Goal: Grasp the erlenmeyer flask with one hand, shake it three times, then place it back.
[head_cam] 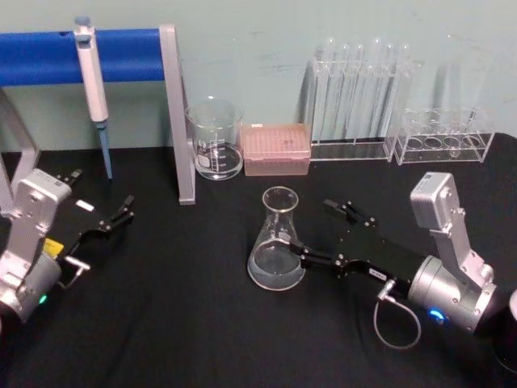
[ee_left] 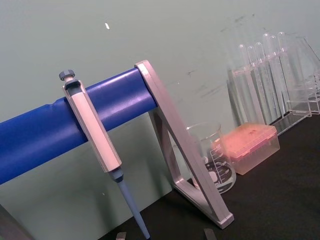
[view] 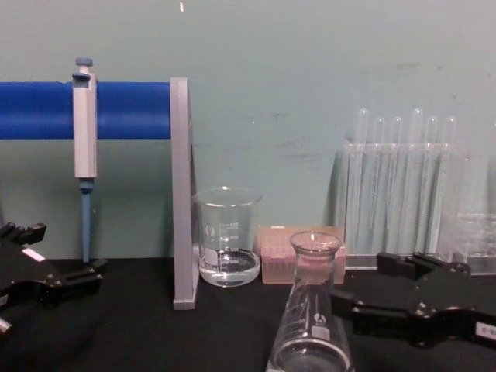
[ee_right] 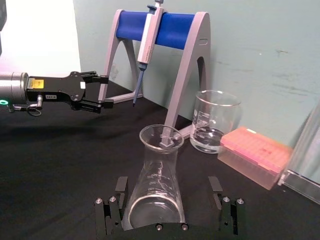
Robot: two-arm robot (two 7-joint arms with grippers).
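The erlenmeyer flask [head_cam: 276, 242] stands upright on the black table, clear glass with a little liquid in its base. My right gripper [head_cam: 313, 227] is open just to its right, and one finger [head_cam: 311, 259] reaches the flask's lower wall. In the right wrist view the flask [ee_right: 156, 185] sits between the two spread fingers [ee_right: 120, 186], closer to one of them. From the chest, the flask [view: 310, 322] stands low at centre with the right gripper [view: 363, 285] beside it. My left gripper [head_cam: 119, 214] rests open at the table's left, far from the flask.
A glass beaker [head_cam: 215, 139] with liquid, a pink tip box [head_cam: 276, 149] and test tube racks [head_cam: 359, 101] line the back. A pipette [head_cam: 93, 77] hangs on a blue-barred grey stand [head_cam: 179, 113] at back left. Bare black table lies in front of the flask.
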